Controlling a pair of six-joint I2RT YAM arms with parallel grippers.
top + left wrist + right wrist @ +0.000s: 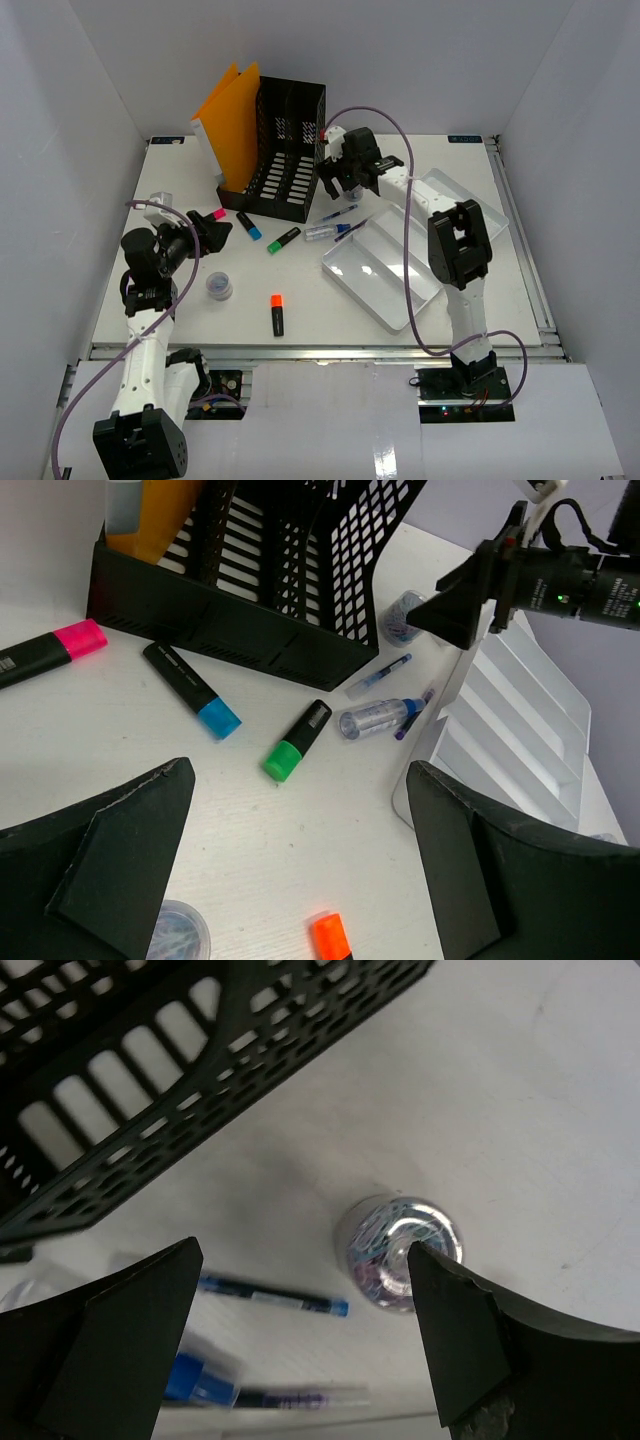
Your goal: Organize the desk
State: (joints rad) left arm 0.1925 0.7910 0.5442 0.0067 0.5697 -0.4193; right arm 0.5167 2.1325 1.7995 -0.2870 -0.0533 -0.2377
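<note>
On the white desk (175, 180) lie pink (215, 214), blue (250, 226), green (284, 240) and orange (276, 312) highlighters. My left gripper (205, 232) hangs open above the desk, facing the green highlighter (297, 742), with nothing between its fingers. My right gripper (350, 185) stands open beside the black mesh organizer (285, 150). Below it sits a clear tub of paper clips (400, 1250), close to one fingertip (440, 1290). A blue pen (270, 1298) lies beside that tub.
A white compartmented tray (370, 270) lies right of centre. A clear capped tube (320, 232) and a purple pen (350, 228) lie by its left edge. A second clip tub (219, 287) sits near the left arm. Orange folders (235, 115) stand in the organizer.
</note>
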